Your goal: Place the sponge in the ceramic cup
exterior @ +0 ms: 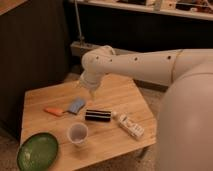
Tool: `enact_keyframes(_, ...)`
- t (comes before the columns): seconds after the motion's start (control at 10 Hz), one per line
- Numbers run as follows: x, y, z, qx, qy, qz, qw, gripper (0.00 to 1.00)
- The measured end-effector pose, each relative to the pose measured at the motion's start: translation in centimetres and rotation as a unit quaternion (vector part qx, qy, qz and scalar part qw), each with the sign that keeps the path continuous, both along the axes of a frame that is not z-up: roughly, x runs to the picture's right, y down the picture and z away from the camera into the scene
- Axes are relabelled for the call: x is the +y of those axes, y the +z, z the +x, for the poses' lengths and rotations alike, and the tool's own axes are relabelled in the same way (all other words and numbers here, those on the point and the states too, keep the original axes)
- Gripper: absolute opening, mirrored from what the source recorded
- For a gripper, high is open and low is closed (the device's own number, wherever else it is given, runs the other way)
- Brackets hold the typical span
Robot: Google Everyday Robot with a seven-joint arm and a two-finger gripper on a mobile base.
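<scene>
The blue sponge (76, 105) lies flat on the wooden table (117, 92), left of its middle. The pale ceramic cup (77, 133) stands upright in front of the sponge, near the table's front edge, and looks empty. My gripper (91, 93) hangs at the end of the white arm, well above and to the right of the sponge and apart from it. It points down toward the table, and I see nothing held in it.
An orange carrot-like object (53, 111) lies right beside the sponge on its left. A black cylinder (98, 115) lies right of the sponge, and a white bottle (130, 126) further right. A green bowl (37, 151) sits at the front left corner.
</scene>
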State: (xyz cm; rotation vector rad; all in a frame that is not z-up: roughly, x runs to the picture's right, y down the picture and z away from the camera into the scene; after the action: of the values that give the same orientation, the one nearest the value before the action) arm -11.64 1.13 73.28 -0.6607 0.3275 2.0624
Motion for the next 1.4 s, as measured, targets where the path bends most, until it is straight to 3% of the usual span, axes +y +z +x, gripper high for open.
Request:
enact_keyframes(0.5, 1.4, 4.3, -3.4, -0.003, -0.023, -0.021, 0.9995, 0.65)
enact_keyframes(1.0, 3.5, 8.3, -5.2, 0.013, -0.055, -0.06, 0.9966, 0.65)
enact_keyframes(1.4, 5.7, 11.7, -6.0, 0.01, -0.07, -0.087, 0.9937, 0.65)
